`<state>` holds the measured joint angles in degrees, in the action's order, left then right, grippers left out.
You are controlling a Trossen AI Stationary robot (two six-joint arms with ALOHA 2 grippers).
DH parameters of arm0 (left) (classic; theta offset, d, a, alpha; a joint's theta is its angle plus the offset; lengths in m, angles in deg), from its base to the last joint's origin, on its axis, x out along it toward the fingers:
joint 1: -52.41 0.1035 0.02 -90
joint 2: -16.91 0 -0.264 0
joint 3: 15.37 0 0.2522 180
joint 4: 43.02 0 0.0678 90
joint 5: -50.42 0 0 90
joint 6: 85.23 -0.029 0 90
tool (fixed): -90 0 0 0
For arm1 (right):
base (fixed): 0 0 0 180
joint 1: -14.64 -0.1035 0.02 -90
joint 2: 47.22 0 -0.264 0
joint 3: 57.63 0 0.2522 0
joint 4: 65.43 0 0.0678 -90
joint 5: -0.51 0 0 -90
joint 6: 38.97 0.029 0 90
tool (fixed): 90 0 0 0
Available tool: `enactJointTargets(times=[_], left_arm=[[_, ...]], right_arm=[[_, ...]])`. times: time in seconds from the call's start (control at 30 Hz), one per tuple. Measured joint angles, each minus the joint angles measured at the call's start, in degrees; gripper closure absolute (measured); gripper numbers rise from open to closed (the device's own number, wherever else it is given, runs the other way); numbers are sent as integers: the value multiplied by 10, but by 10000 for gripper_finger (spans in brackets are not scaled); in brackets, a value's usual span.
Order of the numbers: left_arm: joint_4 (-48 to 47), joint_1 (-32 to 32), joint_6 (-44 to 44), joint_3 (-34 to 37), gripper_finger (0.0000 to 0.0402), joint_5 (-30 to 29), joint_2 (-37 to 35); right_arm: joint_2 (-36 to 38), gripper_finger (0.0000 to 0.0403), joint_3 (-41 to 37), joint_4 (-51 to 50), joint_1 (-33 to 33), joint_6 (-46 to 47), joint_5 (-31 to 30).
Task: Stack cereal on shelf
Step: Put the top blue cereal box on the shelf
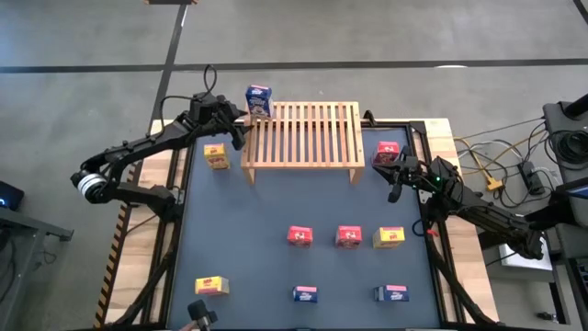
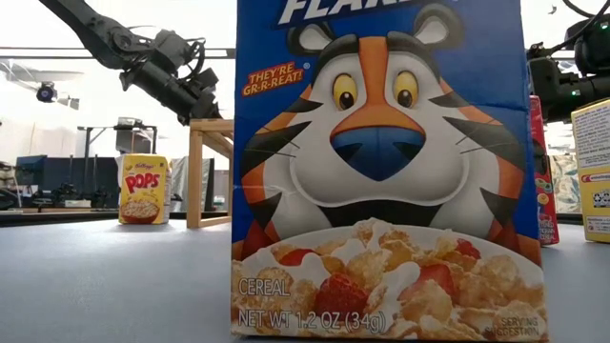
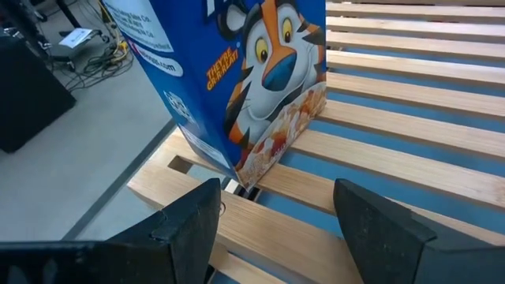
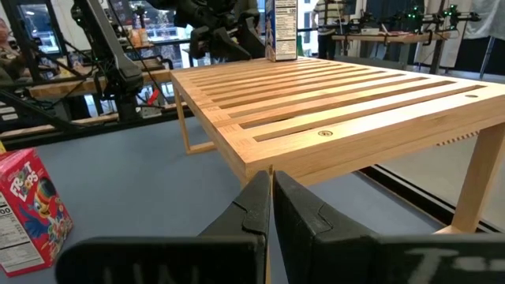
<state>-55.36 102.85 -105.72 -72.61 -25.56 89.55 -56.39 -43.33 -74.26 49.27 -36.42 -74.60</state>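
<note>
A blue cereal box [image 1: 258, 101] stands upright on the far left corner of the wooden slatted shelf [image 1: 303, 133]; it also shows in the left wrist view [image 3: 237, 71], its bottom on the slats. My left gripper [image 3: 272, 221] is open and empty just short of that box, over the shelf's left end [image 1: 234, 124]. My right gripper [image 4: 271, 205] is shut and empty by the shelf's right side [image 1: 397, 175], next to a red box [image 1: 387, 153] that stands on the table. A yellow box [image 1: 216, 154] stands left of the shelf.
On the dark mat stand two red boxes [image 1: 300, 235] [image 1: 348, 236] and a yellow one [image 1: 389, 237] in a row. Nearer the front edge are a yellow box [image 1: 211, 287] and two blue ones [image 1: 305, 294] [image 1: 392, 293]. Cables lie beyond the table's right edge.
</note>
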Motion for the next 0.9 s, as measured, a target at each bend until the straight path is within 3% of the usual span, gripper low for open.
enactJointTargets(times=[0.9], left_arm=[[5,-1,0,0,171,35,0]], right_arm=[[0,394,0,0,0,-2,0]])
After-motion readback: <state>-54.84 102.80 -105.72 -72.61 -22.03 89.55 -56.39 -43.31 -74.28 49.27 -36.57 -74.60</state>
